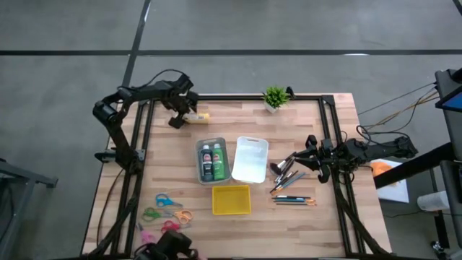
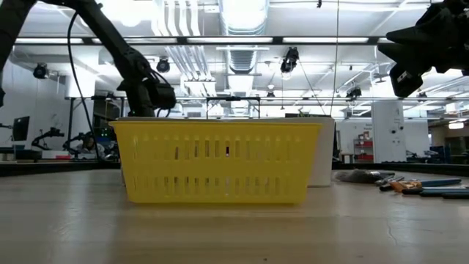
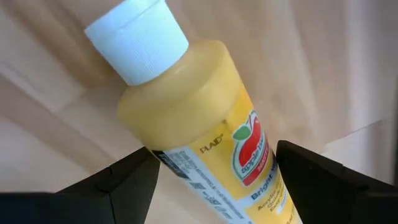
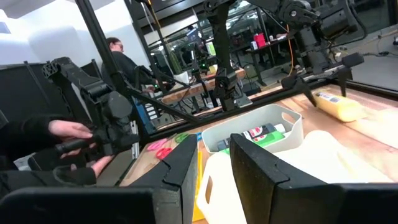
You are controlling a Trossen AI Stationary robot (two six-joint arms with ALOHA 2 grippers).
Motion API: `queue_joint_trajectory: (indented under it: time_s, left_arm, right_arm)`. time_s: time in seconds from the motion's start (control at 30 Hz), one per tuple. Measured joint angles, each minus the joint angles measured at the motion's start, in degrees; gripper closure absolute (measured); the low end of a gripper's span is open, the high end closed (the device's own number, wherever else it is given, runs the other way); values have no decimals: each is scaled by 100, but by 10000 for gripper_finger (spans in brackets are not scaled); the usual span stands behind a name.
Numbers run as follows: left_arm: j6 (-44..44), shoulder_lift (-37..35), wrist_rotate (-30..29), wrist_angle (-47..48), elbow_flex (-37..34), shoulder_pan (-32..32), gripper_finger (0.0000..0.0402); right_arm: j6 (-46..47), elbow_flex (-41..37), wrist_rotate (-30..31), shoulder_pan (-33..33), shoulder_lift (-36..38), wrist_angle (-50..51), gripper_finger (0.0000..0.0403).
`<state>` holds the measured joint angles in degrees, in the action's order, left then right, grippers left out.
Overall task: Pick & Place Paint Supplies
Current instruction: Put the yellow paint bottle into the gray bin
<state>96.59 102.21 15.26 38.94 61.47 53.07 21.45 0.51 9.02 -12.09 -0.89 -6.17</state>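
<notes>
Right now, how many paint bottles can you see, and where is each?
3. The yellow bottle lies at the table's far left, between the left gripper's jaws. The other two lie side by side in the grey bin mid-table. None seem hidden.

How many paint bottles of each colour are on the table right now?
Yellow bottle: 1, lying on the wood between the left gripper's fingers.
Green bottle: 1, in the grey bin.
Dark bottle: 1, in the same bin.
Total: 3 bottles.
</notes>
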Motion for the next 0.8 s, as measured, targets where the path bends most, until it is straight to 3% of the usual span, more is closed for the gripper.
queue_joint_trajectory:
  time_s: [0.57, 0.8]
  left_arm:
    - [-535, 0, -85, 120, 0, -378, 87]
    - [-688, -2, -83, 109, 0, -401, 143]
  right_arm:
    - [0, 0, 0, -1, 0, 0, 309]
    - [0, 1, 0, -1, 0, 0, 309]
